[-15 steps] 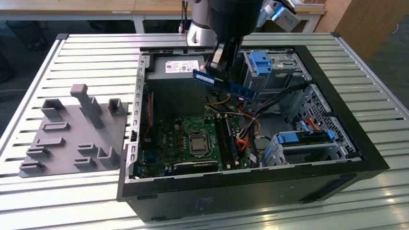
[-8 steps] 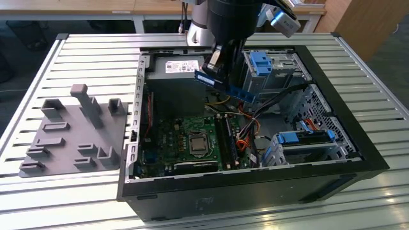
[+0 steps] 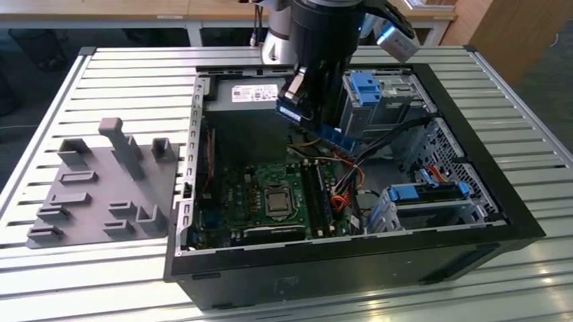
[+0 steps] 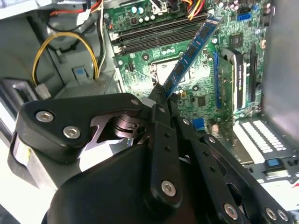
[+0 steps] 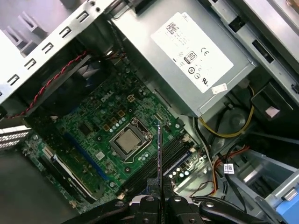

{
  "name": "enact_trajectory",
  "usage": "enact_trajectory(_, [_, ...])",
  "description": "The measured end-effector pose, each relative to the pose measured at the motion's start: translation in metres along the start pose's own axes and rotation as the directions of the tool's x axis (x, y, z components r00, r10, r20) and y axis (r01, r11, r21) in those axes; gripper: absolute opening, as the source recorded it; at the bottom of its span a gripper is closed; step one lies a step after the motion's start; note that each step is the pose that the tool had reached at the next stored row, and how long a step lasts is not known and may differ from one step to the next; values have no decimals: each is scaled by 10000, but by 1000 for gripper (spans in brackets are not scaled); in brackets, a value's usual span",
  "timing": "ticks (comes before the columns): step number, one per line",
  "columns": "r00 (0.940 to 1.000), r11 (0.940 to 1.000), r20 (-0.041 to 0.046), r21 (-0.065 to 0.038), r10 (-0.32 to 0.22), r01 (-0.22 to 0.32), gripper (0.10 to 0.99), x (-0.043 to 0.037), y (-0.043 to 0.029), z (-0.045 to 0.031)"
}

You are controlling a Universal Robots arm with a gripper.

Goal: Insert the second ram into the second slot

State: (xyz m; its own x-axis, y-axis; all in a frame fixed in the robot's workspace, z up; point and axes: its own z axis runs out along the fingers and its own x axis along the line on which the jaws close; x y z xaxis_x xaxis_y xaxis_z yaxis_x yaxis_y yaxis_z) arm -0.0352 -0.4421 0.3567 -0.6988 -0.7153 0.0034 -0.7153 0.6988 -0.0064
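Observation:
My gripper (image 3: 310, 100) hangs over the open computer case (image 3: 465, 134), shut on the second ram (image 3: 315, 127), a long blue stick held tilted above the motherboard (image 3: 259, 194). In the second wrist view the second ram (image 4: 191, 51) juts out from the black fingertips (image 4: 161, 100) toward the board. Seen edge-on, the ram (image 5: 159, 149) rises from the gripper (image 5: 159, 193) over the memory slots (image 5: 161, 161). These dark slots (image 3: 320, 194) (image 4: 154, 35) lie beside the CPU socket (image 3: 276, 199). I cannot tell which slot is the second one.
A grey power supply (image 5: 191, 56) sits at the case's far end. Blue-handled drive cages (image 3: 369, 90) (image 3: 428, 196) and loose cables (image 3: 345, 178) stand at the exterior view's right. A grey fixture plate (image 3: 98, 181) with upright pegs lies on the slatted table (image 3: 134, 74).

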Motion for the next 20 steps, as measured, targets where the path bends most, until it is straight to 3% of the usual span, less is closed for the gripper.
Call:
enact_trajectory(5, [9967,9967,7,53,816,-816,137,0,0,41])
enact_trajectory(11, [9841,9841,20,111,1774,-1774,137,-1,1,89])
enact_trajectory(16, [9654,9653,28,146,2606,-2607,137,0,1,129])
enact_trajectory(20, [9452,9451,36,173,3264,-3264,137,-1,1,162])
